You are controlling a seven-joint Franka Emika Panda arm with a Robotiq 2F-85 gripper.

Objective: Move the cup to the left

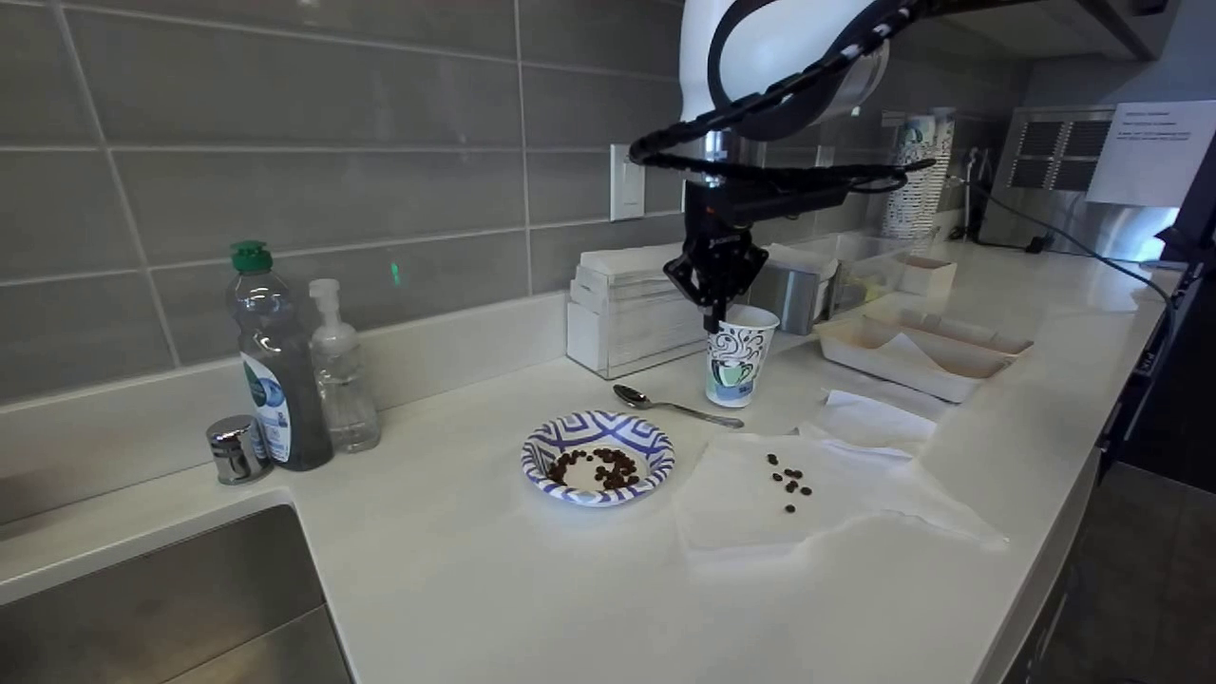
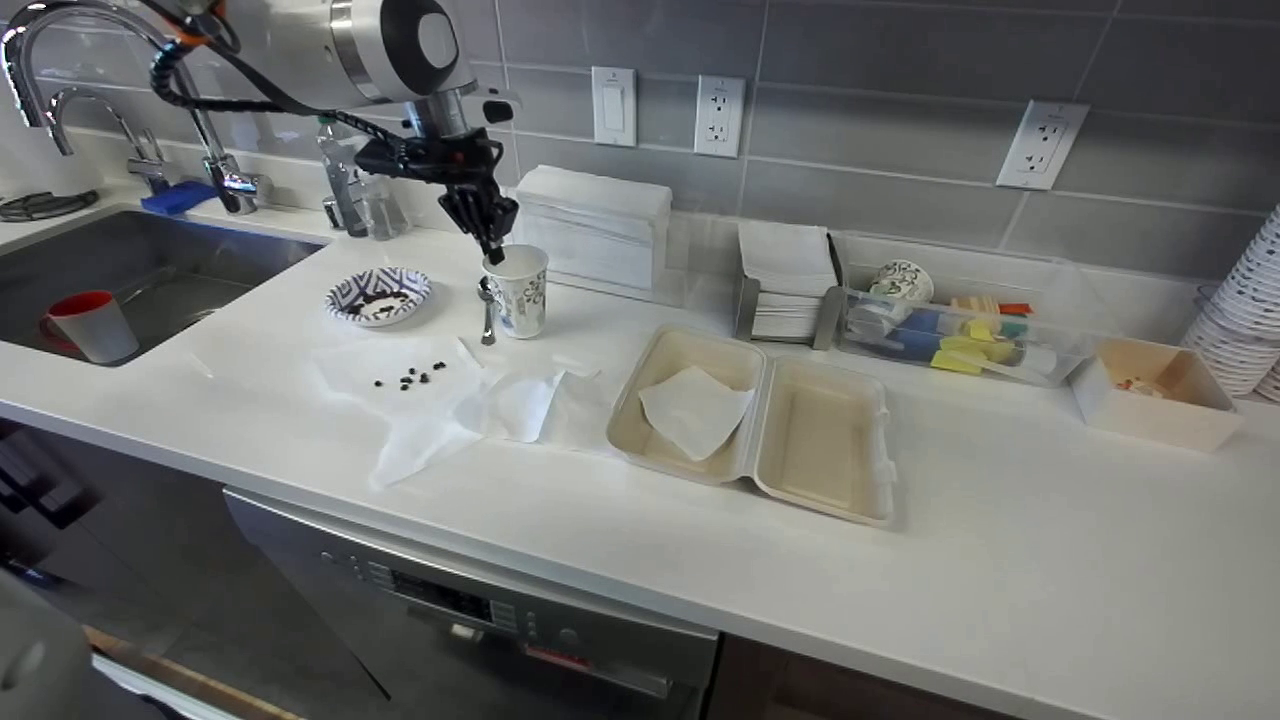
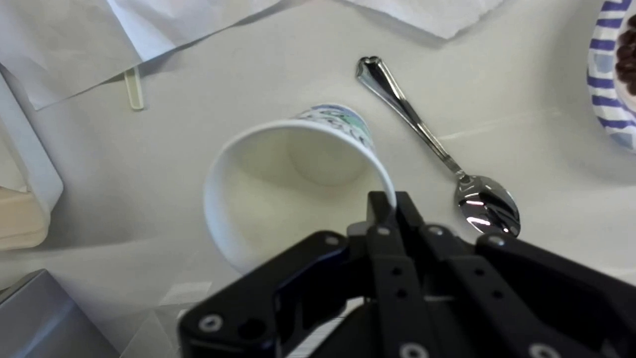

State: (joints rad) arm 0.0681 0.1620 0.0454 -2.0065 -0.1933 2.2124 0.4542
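The end effector (image 3: 394,201) held the rim of the printed paper cup (image 1: 739,359) pinched between its fingers (image 3: 380,214), one inside the wall and one outside. The cup appeared upright or nearly so, on the counter (image 1: 475,589) or just above it; which could not be told. The step in hand was judged to be the release: it called for a gentle opening of the fingers and a slow withdrawal clear of the rim, since a finger catching the thin wall would probably tip the cup. In both exterior views the metal spoon (image 3: 449,160) lay just beside the cup, mostly to its left. The cup was a smooth, tapered shell with dark scrollwork and bands of teal and blue. The spoon was mirror-bright, its head oval, its handle slender. Farther left, the shallow paper bowl (image 1: 597,426), patterned in blue and white, contained small dark brown beans (image 1: 617,470); more lay on the thin, creased paper sheet (image 1: 731,494) beside it. Farthest off, a waisted, green-capped dish-soap bottle (image 1: 275,370) stood before glossy grey tiles (image 1: 332,199).
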